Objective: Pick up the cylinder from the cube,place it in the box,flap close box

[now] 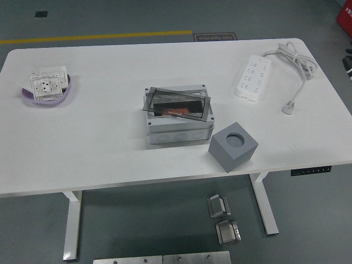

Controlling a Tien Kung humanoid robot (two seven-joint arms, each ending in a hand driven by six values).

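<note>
A grey box (179, 131) stands at the middle of the table. Its dark-framed clear lid (177, 103) lies down over the opening, slightly askew. Through the lid an orange-brown cylinder (175, 113) shows inside the box. To the right of the box, near the table's front edge, sits a grey cube (233, 146). The round hole (237, 139) in its top holds nothing. Neither black arm reaches over the table. A small dark sliver (348, 65) shows at the right edge, too little to tell what it is.
A white power strip (253, 76) with its cable and plug (289, 108) lies at the back right. A purple dish (48, 94) holding white socket plates sits at the far left. Metal parts (223, 217) lie on the floor under the table.
</note>
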